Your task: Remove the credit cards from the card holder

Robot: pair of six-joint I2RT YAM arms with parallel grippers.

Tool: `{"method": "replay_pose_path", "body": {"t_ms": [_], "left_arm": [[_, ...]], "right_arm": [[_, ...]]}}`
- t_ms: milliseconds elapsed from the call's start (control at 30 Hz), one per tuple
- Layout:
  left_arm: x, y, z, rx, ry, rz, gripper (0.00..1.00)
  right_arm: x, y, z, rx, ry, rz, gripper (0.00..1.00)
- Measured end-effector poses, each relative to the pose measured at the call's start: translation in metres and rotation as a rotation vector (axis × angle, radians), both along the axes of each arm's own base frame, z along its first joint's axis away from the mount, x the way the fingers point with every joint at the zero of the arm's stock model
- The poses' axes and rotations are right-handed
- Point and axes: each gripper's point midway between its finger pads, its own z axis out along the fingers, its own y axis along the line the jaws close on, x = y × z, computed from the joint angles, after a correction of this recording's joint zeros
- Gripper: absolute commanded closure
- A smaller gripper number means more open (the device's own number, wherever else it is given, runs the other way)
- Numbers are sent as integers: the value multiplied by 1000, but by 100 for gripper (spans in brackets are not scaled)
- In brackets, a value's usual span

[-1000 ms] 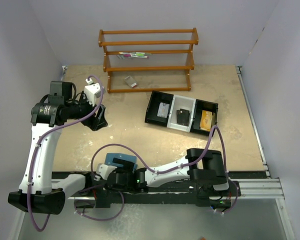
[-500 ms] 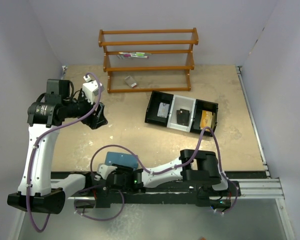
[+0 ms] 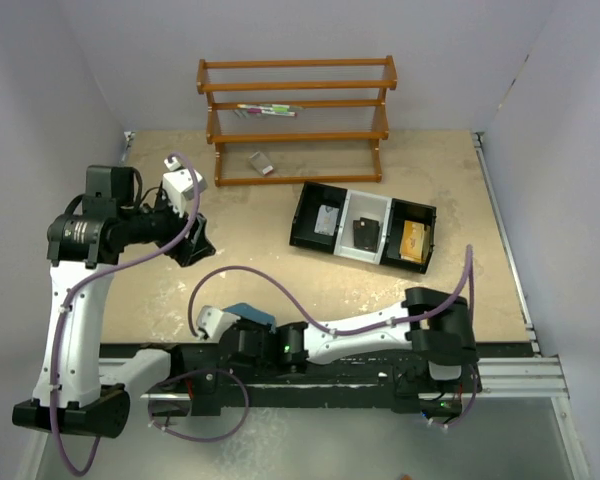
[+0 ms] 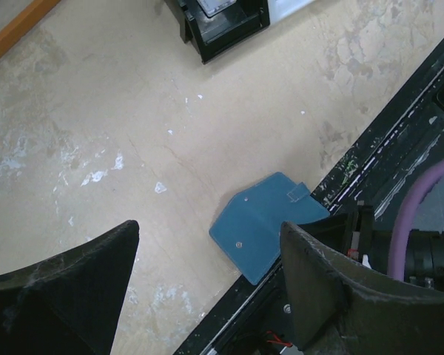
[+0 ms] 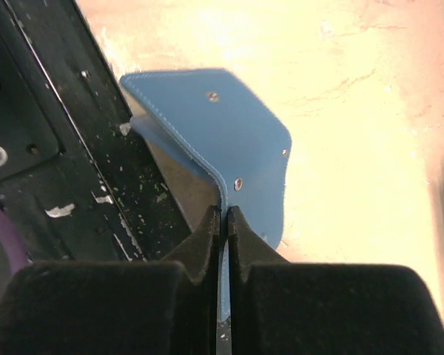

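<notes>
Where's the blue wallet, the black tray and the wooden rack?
blue wallet [image 4: 263, 231]: left wrist view, middle of its face
black tray [image 3: 298, 216]: top view, left outer wall
wooden rack [image 3: 296, 63]: top view, top rail

card holder [image 3: 248, 312]: from above I get only one teal corner at the table's near edge; the right arm [image 3: 360, 335] covers the rest.
right gripper [image 5: 223, 214]: the holder's flap edge vanishes between its closed pads.
credit cards: I can't tell if any sit inside the fold.
tray [image 4: 233, 33]: cut off by the left wrist view's top edge; from above its contents are too small for me to identify.
grey item [image 3: 262, 163]: by the rack [image 3: 296, 136], too small to name.
</notes>
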Motion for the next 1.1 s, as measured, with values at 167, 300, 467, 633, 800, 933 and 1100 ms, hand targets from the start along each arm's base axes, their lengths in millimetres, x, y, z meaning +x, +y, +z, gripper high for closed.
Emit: {"method": "replay_pose_path", "body": {"t_ms": [167,300,467,633,800,933,1100], "left_arm": [[-16,-4,15,-6,-99,-69,21],[-31,-8,20,-9,-172,-133,21],[-45,-10,5,-3,-195,-192,19],[-43,-10,-12,9,-176,-210,7],[-45,-12,-13,8,-215,-237,1],[-54,-17,-7,-17,-276,-274,1],[-57,-18,-10,-15,-312,-297,1]], "right_arm": [[18,-3,29,124,119,-38,100],[48,-17,43,204,218,-100,100],[85,-30,53,284,320,-195,100],[104,-42,51,335,491,-261,100],[115,-42,67,419,649,-289,100],[116,-30,100,500,729,-262,100],[98,-10,152,607,822,-144,100]]}}
